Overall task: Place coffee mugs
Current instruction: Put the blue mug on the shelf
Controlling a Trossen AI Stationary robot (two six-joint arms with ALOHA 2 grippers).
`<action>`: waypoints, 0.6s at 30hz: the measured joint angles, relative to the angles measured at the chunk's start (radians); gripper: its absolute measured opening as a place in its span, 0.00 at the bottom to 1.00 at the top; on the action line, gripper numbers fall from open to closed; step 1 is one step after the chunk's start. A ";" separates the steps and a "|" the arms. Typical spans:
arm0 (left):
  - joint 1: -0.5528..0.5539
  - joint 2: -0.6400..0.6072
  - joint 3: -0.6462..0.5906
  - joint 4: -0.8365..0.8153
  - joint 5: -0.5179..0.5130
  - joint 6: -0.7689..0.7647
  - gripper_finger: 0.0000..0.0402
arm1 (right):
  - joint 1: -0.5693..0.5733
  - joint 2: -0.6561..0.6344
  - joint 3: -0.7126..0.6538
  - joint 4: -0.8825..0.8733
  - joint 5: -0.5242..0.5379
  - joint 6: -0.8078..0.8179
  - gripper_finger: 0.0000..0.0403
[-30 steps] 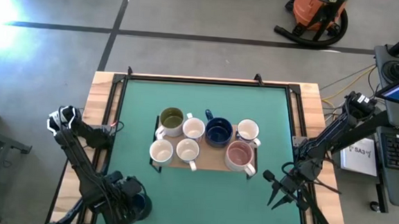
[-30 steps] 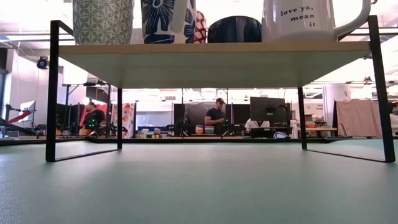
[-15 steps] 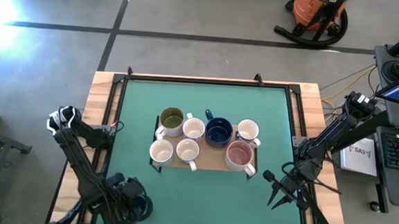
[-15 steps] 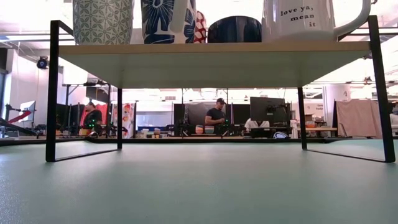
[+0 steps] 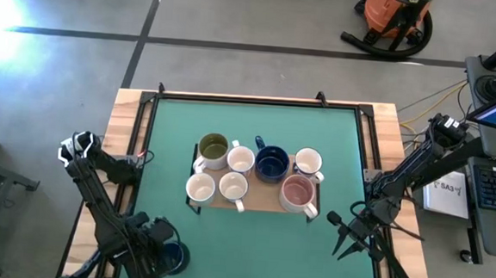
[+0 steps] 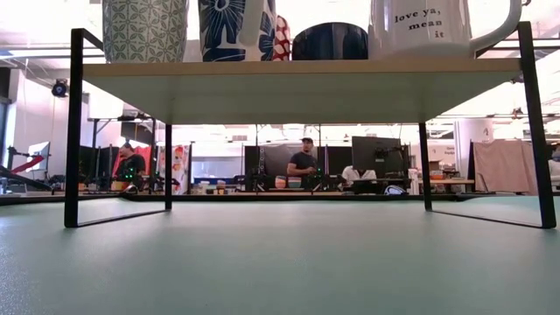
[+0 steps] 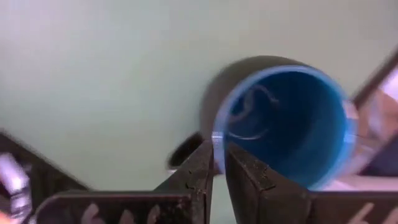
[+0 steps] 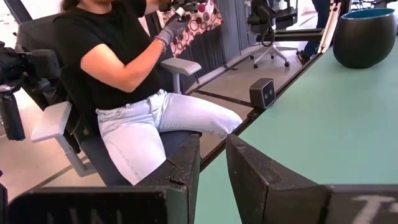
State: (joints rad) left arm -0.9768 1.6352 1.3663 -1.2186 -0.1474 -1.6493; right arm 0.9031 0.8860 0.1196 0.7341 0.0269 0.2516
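A low rack stands mid-table and carries seven mugs, among them an olive-green one, a navy one and a pinkish one. The low view looks up at a green-patterned mug, a blue-patterned mug and a lettered white mug. Near the table's near-left corner my left gripper is shut on another dark navy mug with a blue inside. My right gripper hangs slightly open over the near-right part of the table, touching nothing. My left gripper pinches the navy mug's rim, close to the handle. One finger is inside the mug and one finger is outside, coming from above. The mug is upright; I cannot tell whether its base rests on the table.
The green mat is bare between the rack and the near edge. A seated person is beyond the table's edge in the right wrist view. Wooden borders and a black frame run along the table's sides.
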 joint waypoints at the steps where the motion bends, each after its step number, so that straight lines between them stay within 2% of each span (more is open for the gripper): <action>1: 0.000 0.000 0.000 0.020 0.000 0.008 0.06 | 0.000 0.000 0.000 0.000 0.000 0.000 0.17; 18: 0.002 0.000 -0.052 0.043 0.005 0.036 0.06 | 0.000 0.000 0.000 0.000 0.000 0.000 0.17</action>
State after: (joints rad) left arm -0.9752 1.6348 1.3144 -1.1752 -0.1421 -1.6135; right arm 0.9031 0.8864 0.1196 0.7338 0.0265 0.2516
